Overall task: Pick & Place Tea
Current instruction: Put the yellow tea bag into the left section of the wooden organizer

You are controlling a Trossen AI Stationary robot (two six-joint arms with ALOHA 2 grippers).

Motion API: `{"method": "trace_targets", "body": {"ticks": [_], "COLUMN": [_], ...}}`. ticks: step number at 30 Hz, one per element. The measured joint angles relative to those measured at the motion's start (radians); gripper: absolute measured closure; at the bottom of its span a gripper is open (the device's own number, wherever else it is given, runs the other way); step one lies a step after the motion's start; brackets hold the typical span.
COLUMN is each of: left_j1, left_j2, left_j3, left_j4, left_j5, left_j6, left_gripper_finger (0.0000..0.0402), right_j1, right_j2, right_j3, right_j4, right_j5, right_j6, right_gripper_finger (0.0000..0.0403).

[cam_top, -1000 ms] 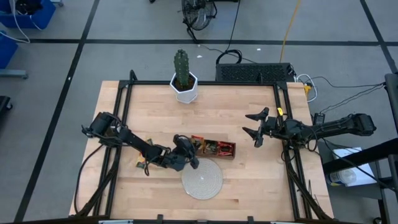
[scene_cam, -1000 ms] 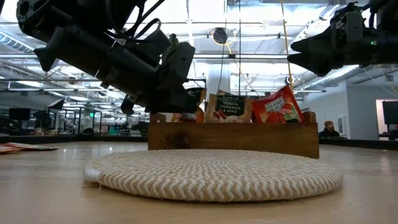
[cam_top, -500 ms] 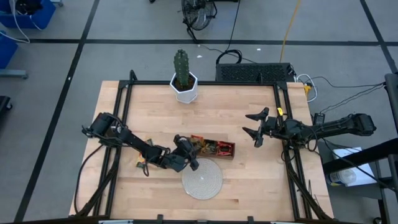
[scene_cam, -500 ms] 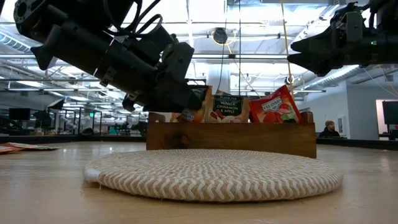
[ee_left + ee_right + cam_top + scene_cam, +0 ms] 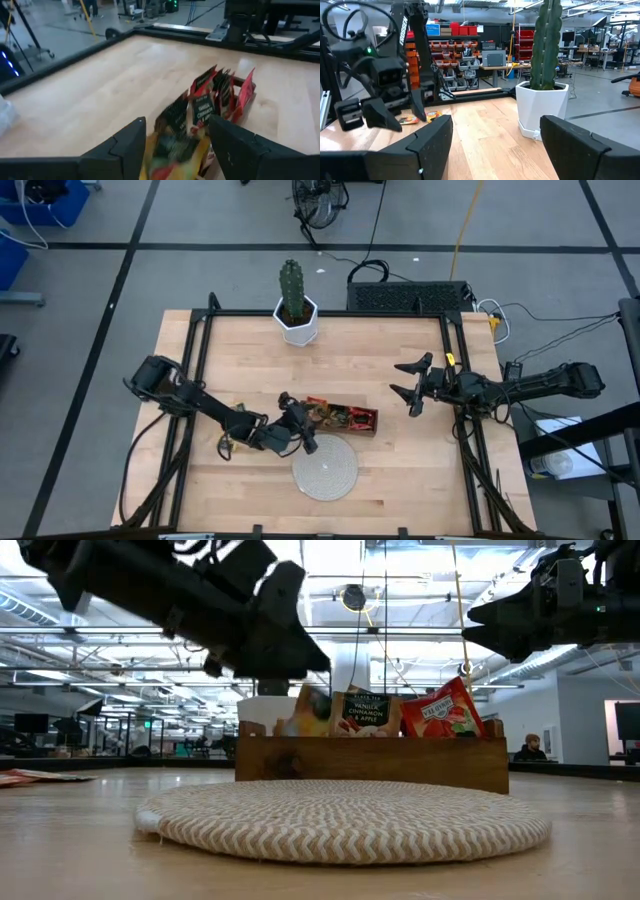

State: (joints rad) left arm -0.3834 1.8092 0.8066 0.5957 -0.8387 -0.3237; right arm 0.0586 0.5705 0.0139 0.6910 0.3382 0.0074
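Left gripper [image 5: 175, 145] is held spread, empty, just above wooden tray's [image 5: 340, 417] left end, over tea sachets [image 5: 205, 107]. Right gripper [image 5: 408, 380] is parked spread, right of tray.

Red, green and yellow tea sachets [image 5: 385, 712] stand upright, crowded in the wooden tray [image 5: 372, 762].

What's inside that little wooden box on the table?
The wooden tray holds upright tea sachets: a dark one, a red one and a yellowish one. The open left gripper hangs over its left end. The tray's floor is hidden.
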Motion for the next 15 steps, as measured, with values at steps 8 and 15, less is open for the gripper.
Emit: {"method": "trace_targets", "body": {"ticks": [8,15], "left_j1": [-0.005,0.03], "left_j2": [-0.118,-0.173], "left_j3": [0.001,0.001], "left_j4": [-0.17,-0.382], "left_j5": [0.011,0.241], "left_j6": [0.059,0.063], "left_gripper_finger": [0.0183,0.0187], "right_j1": [0.0,0.0], "right_j2": [0.0,0.0], "right_j3": [0.0,0.0], "right_j4": [0.0,0.0], "right_j5": [0.0,0.0], "right_j6": [0.0,0.0], "right_gripper_finger": [0.012,0.0123]}}
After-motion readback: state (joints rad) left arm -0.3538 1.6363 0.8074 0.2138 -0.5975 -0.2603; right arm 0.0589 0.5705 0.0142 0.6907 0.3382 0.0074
